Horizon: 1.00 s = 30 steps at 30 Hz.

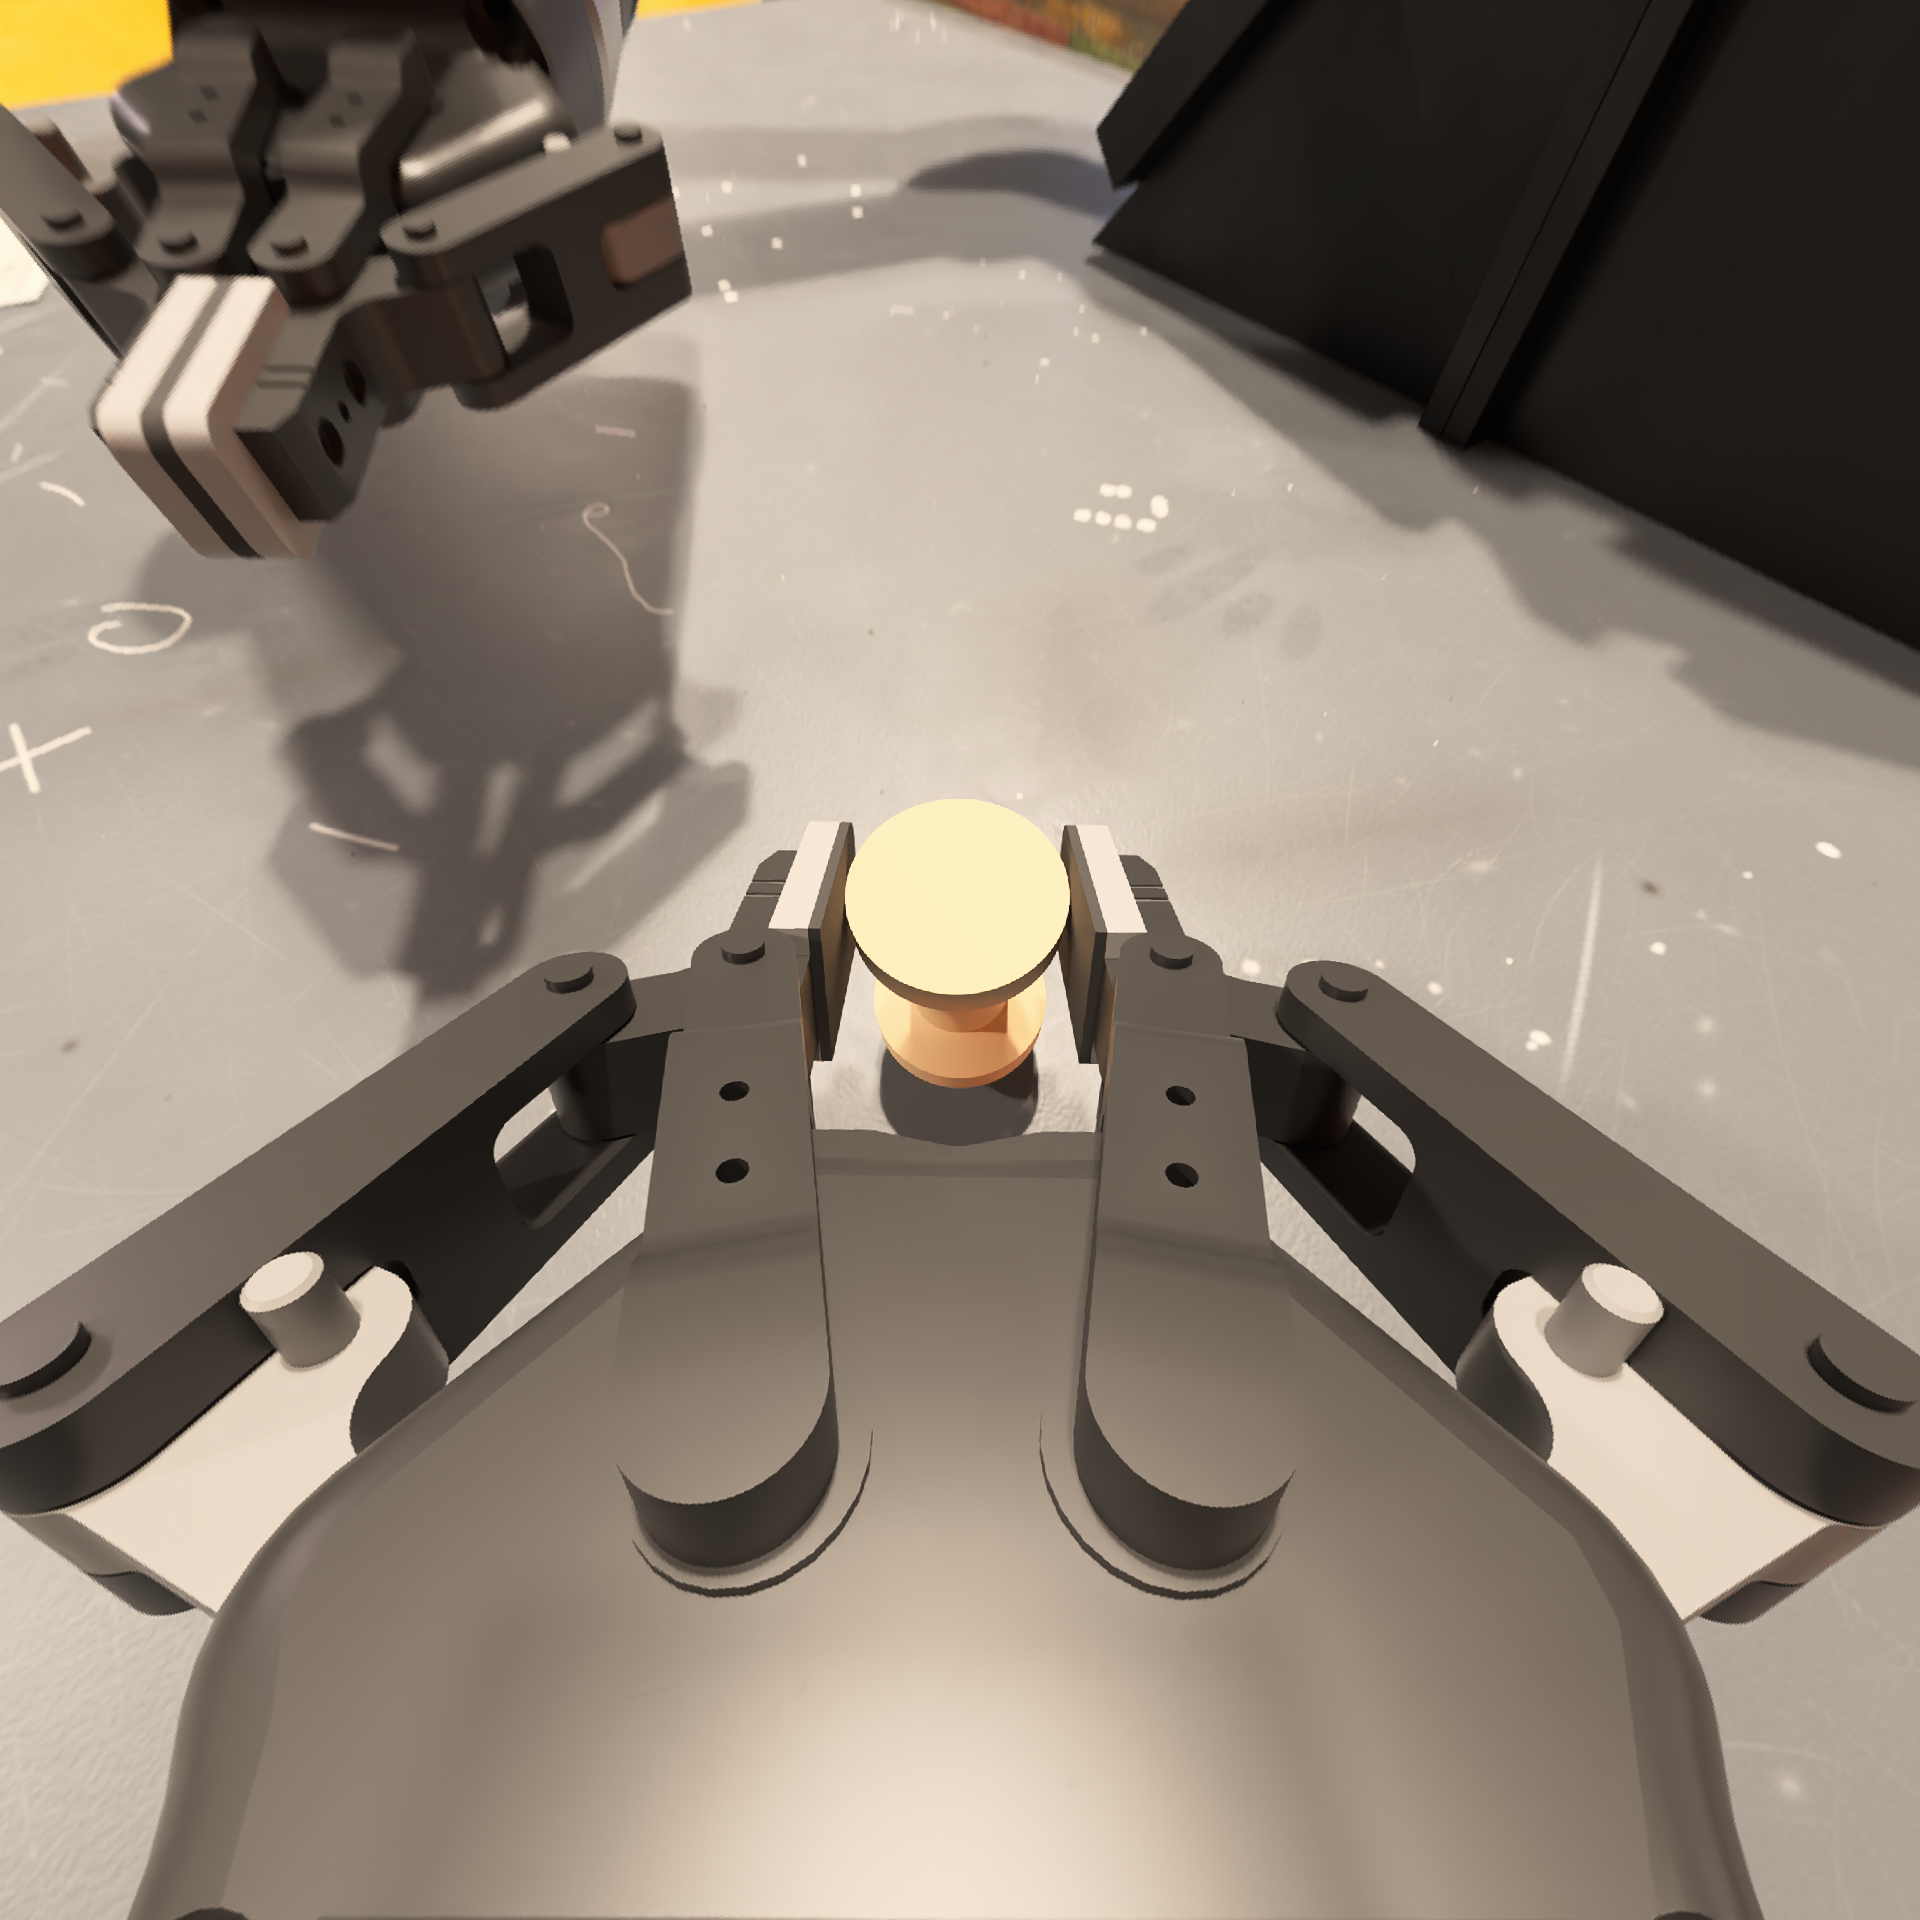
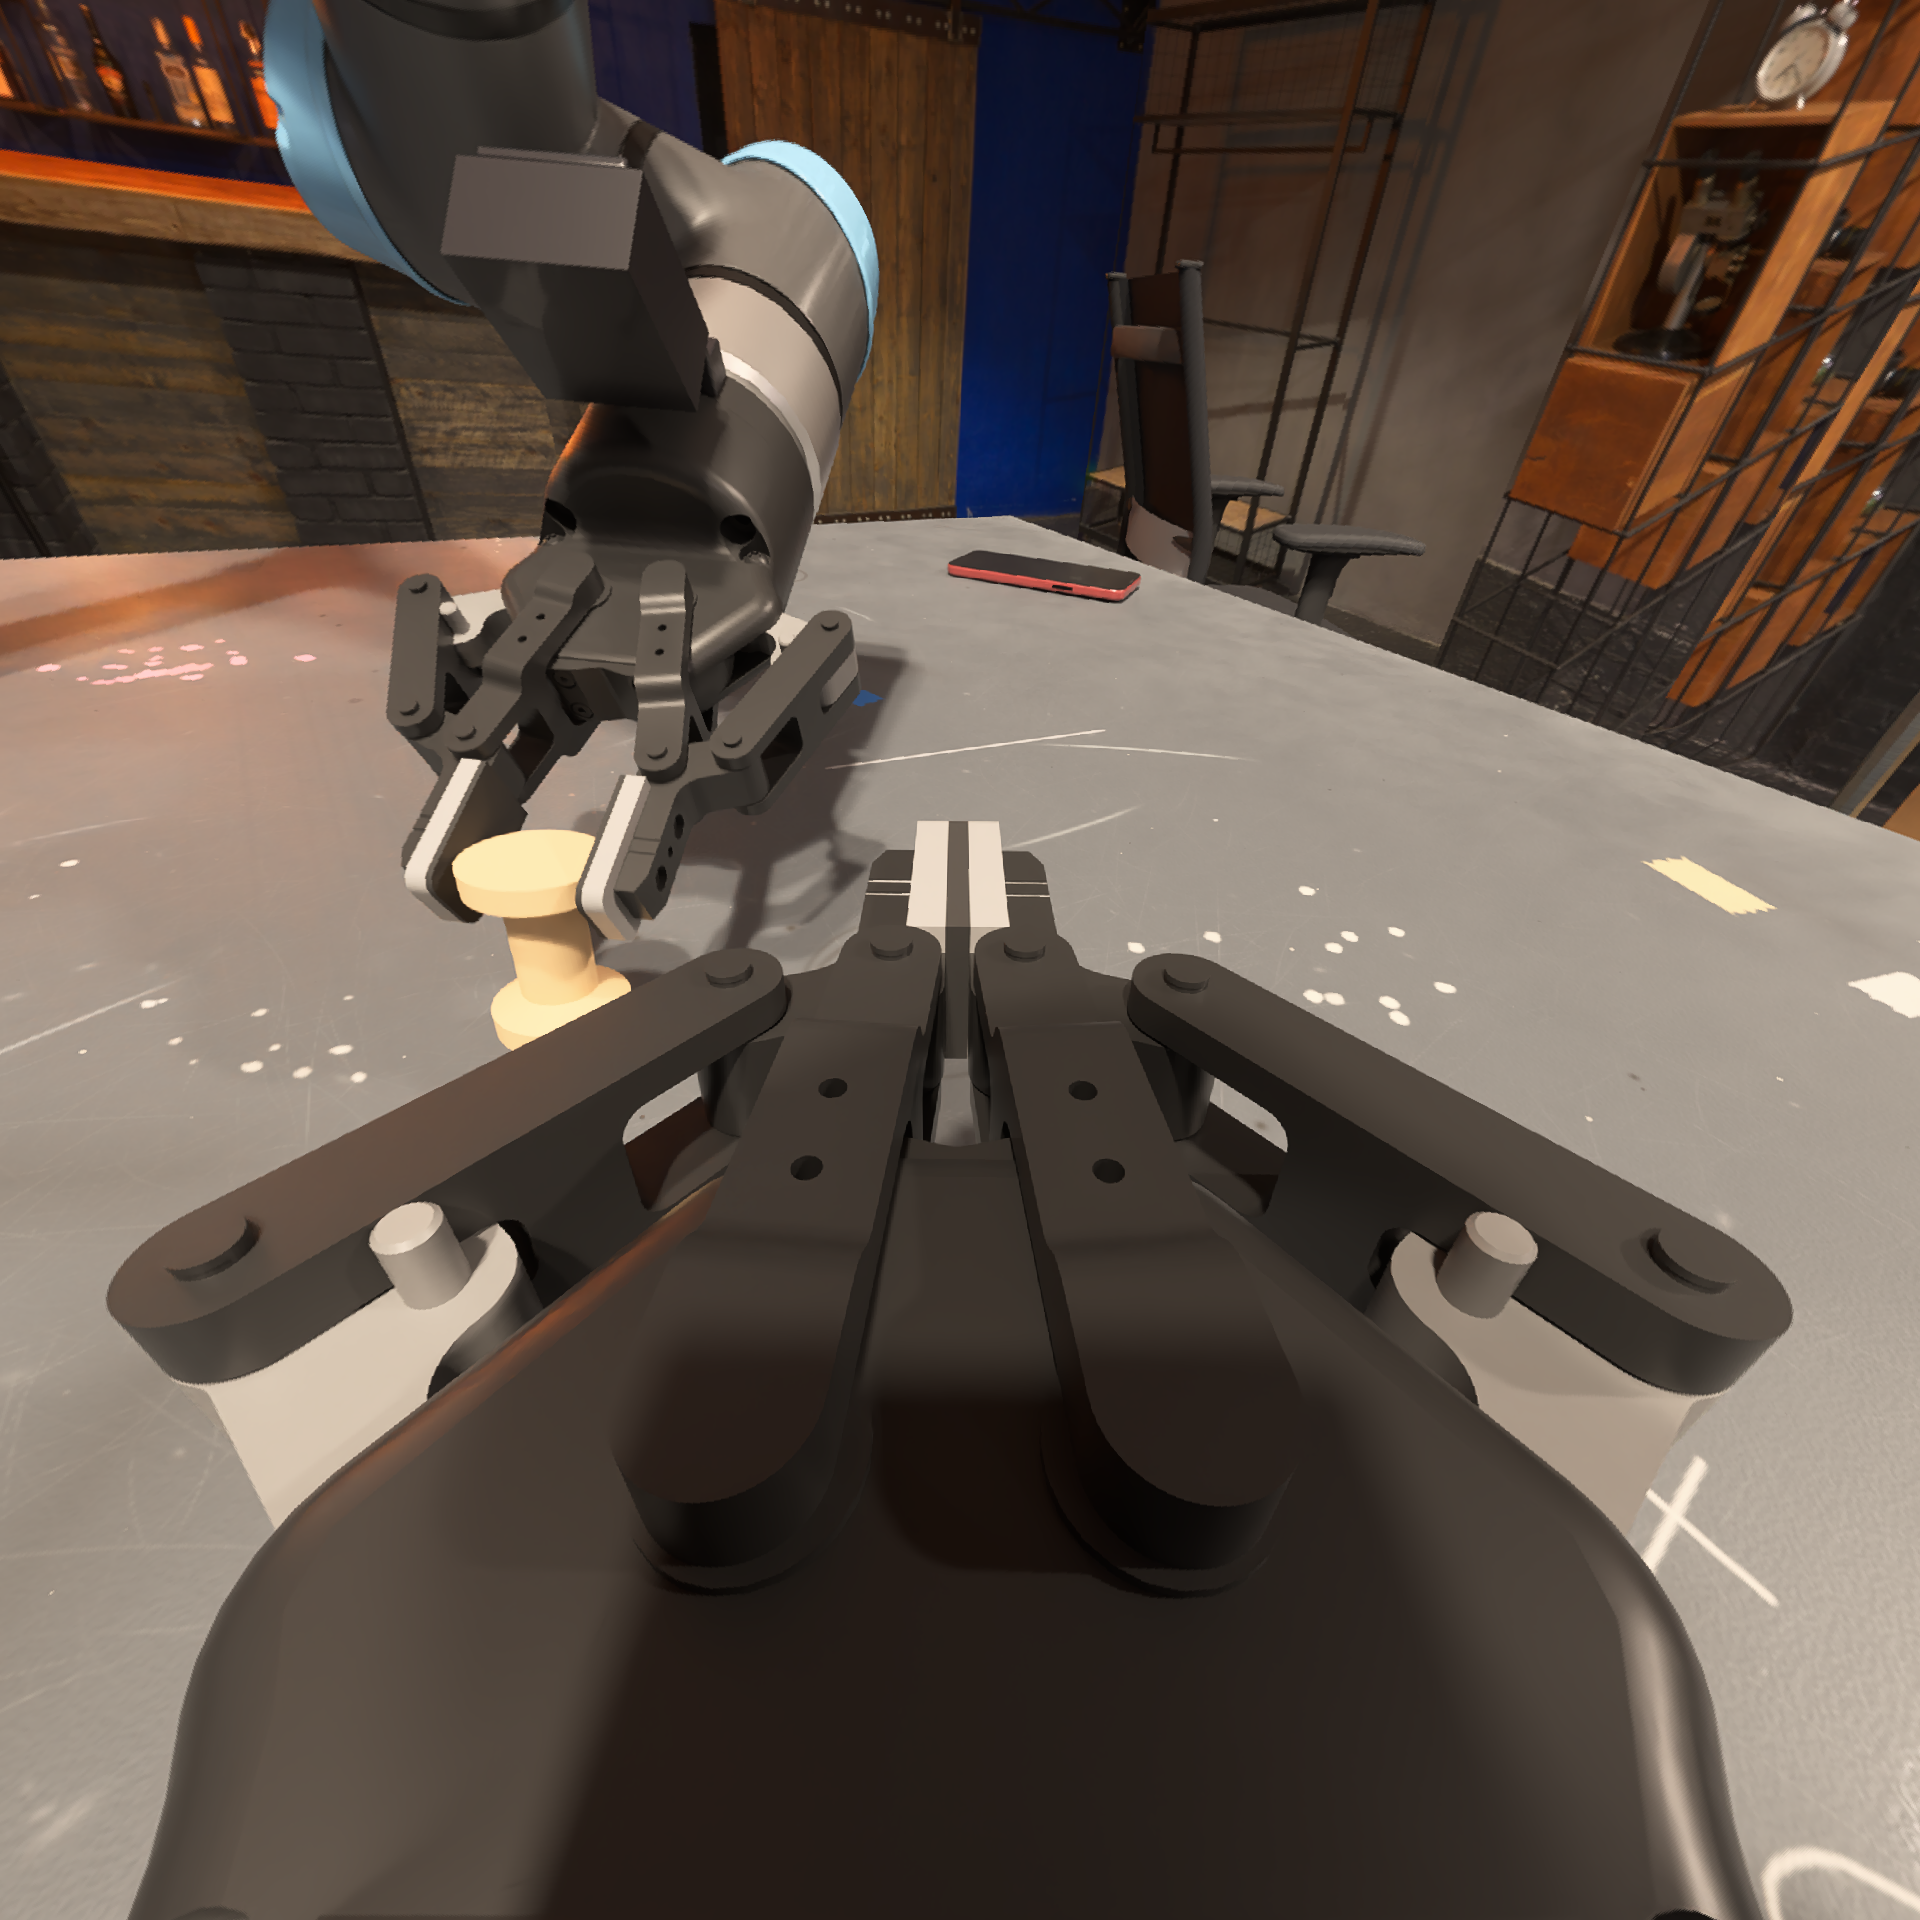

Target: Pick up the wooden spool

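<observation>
The pale wooden spool [image 1: 956, 909] stands upright on the grey table [image 1: 1247, 727], its round top flange facing me in the left wrist view. My left gripper [image 1: 957, 904] is shut on that top flange, with a pad pressed against each side. The right wrist view shows the spool [image 2: 525, 883] held by the left gripper [image 2: 516, 883] from above, its lower flange partly hidden behind my right gripper's linkage. My right gripper [image 2: 954, 873] is shut and empty, hovering over the table to the right of the spool. It also shows in the left wrist view [image 1: 208, 426] at the upper left.
A large black box [image 1: 1558, 260] stands at the back right in the left wrist view. A red phone [image 2: 1044, 577] lies near the table's far edge. A strip of tape [image 2: 1709, 885] is stuck to the table at right. A chair [image 2: 1247, 499] stands beyond the table.
</observation>
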Motion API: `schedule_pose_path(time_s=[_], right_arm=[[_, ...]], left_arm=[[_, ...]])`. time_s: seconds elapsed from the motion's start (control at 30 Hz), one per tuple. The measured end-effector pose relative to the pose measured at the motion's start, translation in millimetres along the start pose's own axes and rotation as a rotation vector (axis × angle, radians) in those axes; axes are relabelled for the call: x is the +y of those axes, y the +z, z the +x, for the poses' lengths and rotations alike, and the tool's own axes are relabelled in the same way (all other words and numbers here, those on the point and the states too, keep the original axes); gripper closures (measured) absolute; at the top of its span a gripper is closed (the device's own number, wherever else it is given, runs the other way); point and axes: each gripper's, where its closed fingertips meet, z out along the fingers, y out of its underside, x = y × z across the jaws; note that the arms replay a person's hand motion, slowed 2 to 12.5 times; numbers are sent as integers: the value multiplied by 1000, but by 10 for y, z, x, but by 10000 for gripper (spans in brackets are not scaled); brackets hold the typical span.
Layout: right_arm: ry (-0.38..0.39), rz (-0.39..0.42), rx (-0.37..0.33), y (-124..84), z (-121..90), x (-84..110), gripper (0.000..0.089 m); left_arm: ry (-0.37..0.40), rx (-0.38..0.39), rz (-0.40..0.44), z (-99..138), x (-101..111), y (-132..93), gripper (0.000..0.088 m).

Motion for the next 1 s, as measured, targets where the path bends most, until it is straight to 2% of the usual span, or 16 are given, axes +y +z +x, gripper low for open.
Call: schedule_pose_path(time_s=[0.23, 0.43, 0.8, 1.0], right_arm=[[2, 3, 0, 0, 1, -4, 893], [0, -1, -2, 2, -2, 0, 893], [-3, -3, -8, 4, -9, 2, 893], [-2, -3, -14, 8, -14, 2, 893]], left_arm=[[2, 2, 144, -27, -232, -106, 531], [22, -49, 217, -135, -384, -200, 531], [93, -246, 245, -501, -511, -314, 531], [101, -298, 228, -638, -521, -332, 531]])
